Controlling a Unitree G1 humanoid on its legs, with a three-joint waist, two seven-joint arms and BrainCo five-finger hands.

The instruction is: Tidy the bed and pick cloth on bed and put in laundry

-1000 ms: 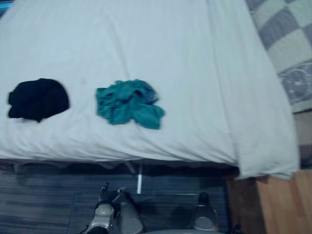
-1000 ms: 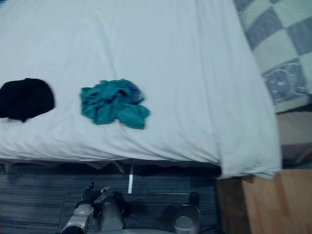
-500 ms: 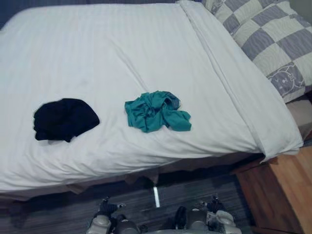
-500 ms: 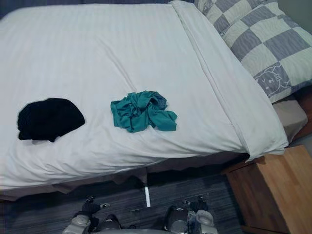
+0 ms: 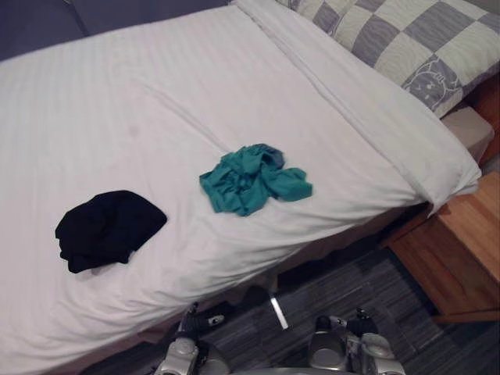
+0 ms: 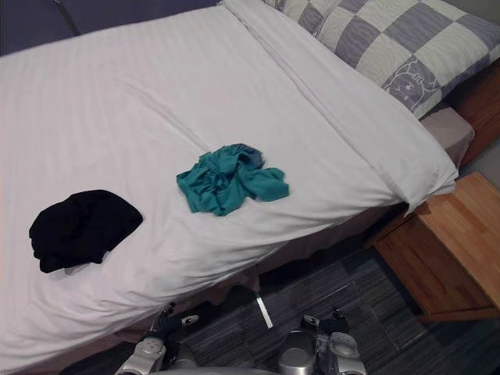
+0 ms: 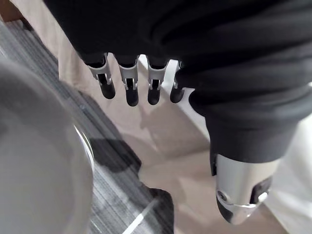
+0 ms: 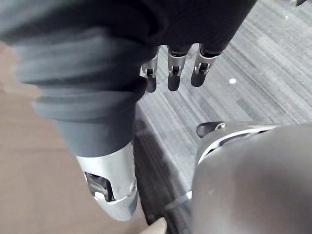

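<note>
Teal cloth (image 5: 251, 178) lies crumpled on the white bed (image 5: 156, 94), about mid-width and toward the near edge. Black cloth (image 5: 105, 229) sits bunched on the bed to its left, well apart from it and also near the edge. Checked grey-and-cream pillow (image 5: 391, 39) is at the bed's far right end. Wooden nightstand (image 5: 461, 250) stands by the bed's right corner, on grey striped carpet (image 5: 344, 289). Left hand (image 7: 127, 83) hangs low by the bed's side, fingers straight and relaxed, thumb apart, empty. Right hand (image 8: 175, 73) is low over the carpet, fingers straight, empty. Both hands are well apart from the cloths.
</note>
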